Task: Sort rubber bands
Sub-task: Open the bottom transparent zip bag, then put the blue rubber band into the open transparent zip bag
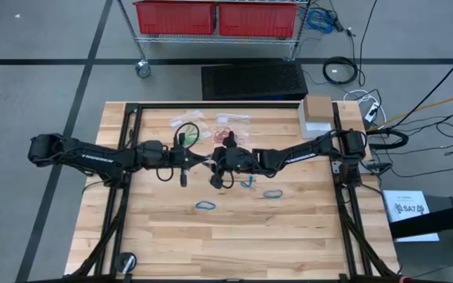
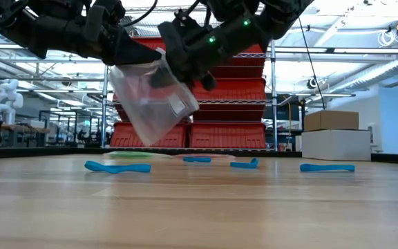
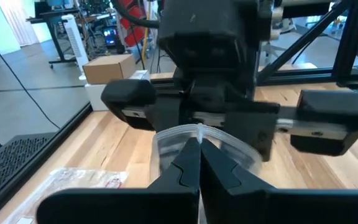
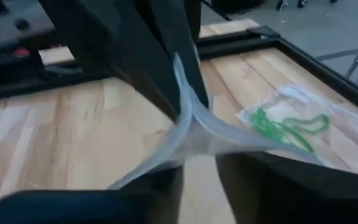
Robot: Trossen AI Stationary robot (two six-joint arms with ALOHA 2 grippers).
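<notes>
A small clear plastic bag (image 2: 150,104) hangs in the air over the table's middle, between my two grippers. My left gripper (image 3: 199,146) is shut on it. My right gripper (image 4: 199,186) faces the left one, its fingers a little apart, with the bag's film spread over them. Several blue rubber bands (image 1: 205,206) (image 1: 272,193) (image 2: 117,167) lie flat on the wood nearer than the grippers. Green bands (image 4: 288,127) lie in a clear bag (image 1: 185,127) at the far side. Beside it lies a bag with red bands (image 1: 225,132). My left gripper pinches the bag's upper rim (image 3: 199,129) between its two fingertips, coming level from the table's left. The bag is lifted clear and hangs tilted below the fingers. My right gripper meets the same bag from the table's right. The film (image 4: 194,134) fans out from the left gripper's pinch and lies over both of the right gripper's fingers. Whether the fingers are inside the bag's mouth, I cannot tell.
A cardboard box (image 1: 317,106) sits on a white box (image 1: 314,126) at the far right corner. Black frame rails (image 1: 344,181) run along the table's left and right sides. Bare wood (image 1: 234,244) lies toward the near edge. Red bins (image 1: 219,17) stand beyond the table.
</notes>
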